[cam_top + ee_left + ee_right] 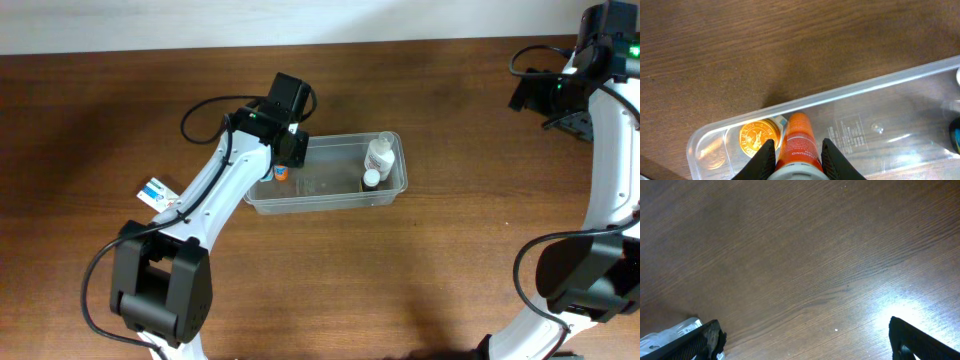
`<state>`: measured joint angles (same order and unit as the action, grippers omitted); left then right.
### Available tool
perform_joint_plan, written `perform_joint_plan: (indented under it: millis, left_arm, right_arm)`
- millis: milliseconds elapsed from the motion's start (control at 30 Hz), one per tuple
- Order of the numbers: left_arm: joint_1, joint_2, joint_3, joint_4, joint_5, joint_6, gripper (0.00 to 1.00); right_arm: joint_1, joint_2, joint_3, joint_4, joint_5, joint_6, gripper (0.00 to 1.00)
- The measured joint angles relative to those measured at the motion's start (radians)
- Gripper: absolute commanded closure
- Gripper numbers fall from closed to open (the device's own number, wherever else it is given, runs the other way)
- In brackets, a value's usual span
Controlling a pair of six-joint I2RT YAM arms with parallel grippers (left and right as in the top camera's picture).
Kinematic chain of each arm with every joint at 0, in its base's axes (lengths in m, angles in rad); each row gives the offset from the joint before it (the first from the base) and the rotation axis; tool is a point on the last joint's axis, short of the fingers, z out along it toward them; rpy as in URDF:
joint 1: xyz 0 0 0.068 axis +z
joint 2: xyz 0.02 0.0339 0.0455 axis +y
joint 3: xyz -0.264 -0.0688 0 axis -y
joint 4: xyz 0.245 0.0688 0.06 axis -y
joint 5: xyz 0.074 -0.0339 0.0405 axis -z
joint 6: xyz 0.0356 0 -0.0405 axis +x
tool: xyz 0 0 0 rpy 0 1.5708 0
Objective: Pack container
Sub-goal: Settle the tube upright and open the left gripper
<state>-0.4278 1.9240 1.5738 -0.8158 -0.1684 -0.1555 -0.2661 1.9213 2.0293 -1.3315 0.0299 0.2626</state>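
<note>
The clear plastic container (pixel 330 185) lies in the middle of the wooden table. My left gripper (pixel 287 160) is over its left end, shut on an orange bottle with a white cap (pixel 799 142), whose far end points down into the container (pixel 880 85). A round gold-lidded tin (pixel 759 137) sits in the container's left corner beside the bottle. A white bottle and a smaller dark bottle with a white cap lie at the container's right end. My right gripper (pixel 805 340) is open and empty over bare table, far from the container at the back right (pixel 560 95).
A small white and blue box (pixel 155 192) lies on the table left of the container, beside the left arm. The table's far edge runs along the top of the overhead view.
</note>
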Motion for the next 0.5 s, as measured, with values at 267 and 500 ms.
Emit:
perform_joint_plan:
  millis: [267, 500]
  left_arm:
    - [0.005, -0.007, -0.014, 0.027, -0.002, -0.012, 0.87]
    - [0.005, -0.007, -0.018, 0.042, -0.008, -0.014, 0.79]
  right_arm:
    - [0.000, 0.000, 0.000, 0.000, 0.000, -0.001, 0.02]
    - [0.000, 0.000, 0.000, 0.000, 0.000, 0.000, 0.02]
